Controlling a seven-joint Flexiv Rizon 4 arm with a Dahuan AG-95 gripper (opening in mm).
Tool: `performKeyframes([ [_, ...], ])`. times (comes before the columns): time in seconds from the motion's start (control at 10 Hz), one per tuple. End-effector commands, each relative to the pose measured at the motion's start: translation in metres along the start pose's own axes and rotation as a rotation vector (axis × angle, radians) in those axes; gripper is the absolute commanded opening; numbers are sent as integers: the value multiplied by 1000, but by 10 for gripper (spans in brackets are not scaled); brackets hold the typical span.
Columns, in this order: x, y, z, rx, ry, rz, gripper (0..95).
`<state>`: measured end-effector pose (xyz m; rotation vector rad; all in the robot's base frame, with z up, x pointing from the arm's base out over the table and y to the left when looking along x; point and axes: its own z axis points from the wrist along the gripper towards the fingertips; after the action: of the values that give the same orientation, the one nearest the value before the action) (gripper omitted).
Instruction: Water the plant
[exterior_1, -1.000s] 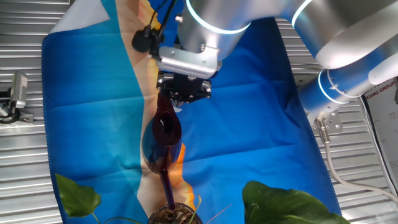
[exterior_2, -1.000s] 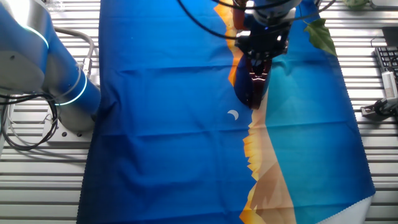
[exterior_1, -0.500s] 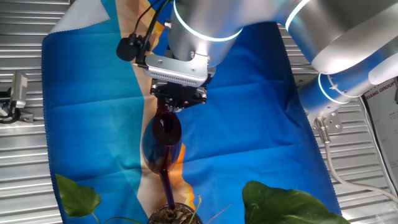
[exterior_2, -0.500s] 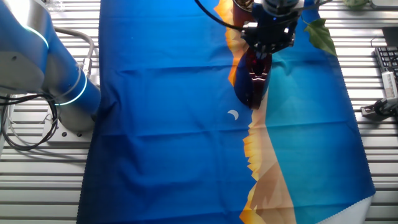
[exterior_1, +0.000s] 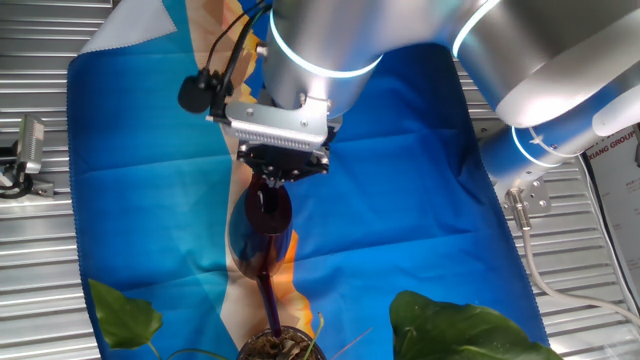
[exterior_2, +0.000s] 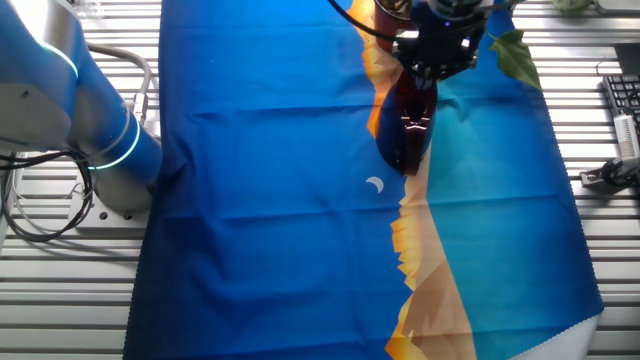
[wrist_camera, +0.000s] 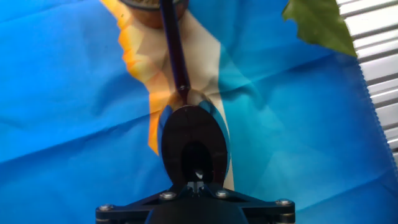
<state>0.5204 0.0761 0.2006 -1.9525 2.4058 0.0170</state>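
Note:
The plant shows as broad green leaves (exterior_1: 470, 328) and a small dark pot (exterior_1: 280, 346) of brown soil and dry stalks at the bottom edge. One leaf (wrist_camera: 317, 25) also shows in the hand view. A dark red long-spouted watering vessel (exterior_1: 268, 212) stands on the blue cloth. Its spout (exterior_1: 269, 300) reaches toward the pot. My gripper (exterior_1: 278, 170) is right at the vessel's rear end and looks shut on it; the fingers are hidden. In the hand view the vessel (wrist_camera: 194, 146) fills the space just before my gripper (wrist_camera: 196, 180).
A blue, orange and tan cloth (exterior_1: 400, 200) covers the slatted metal table (exterior_1: 30, 250). A metal clamp (exterior_1: 25, 150) lies at the left. The robot's base (exterior_2: 100, 140) stands at the left in the other fixed view, where a keyboard (exterior_2: 625, 100) sits at the right edge.
My hand has shifted a little left over the vessel and turned slightly. The vessel and its spout stay almost where they were, by the pot.

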Motion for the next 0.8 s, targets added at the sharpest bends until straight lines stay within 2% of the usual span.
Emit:
performKeyframes([
  [0.1,0,1,-1,0,-3,-1,0],
  [0.3,0,1,-1,9,-8,4,0],
  [0.6,0,1,-1,7,-14,3,0],
  [0.8,0,1,-1,7,-18,-4,380],
])
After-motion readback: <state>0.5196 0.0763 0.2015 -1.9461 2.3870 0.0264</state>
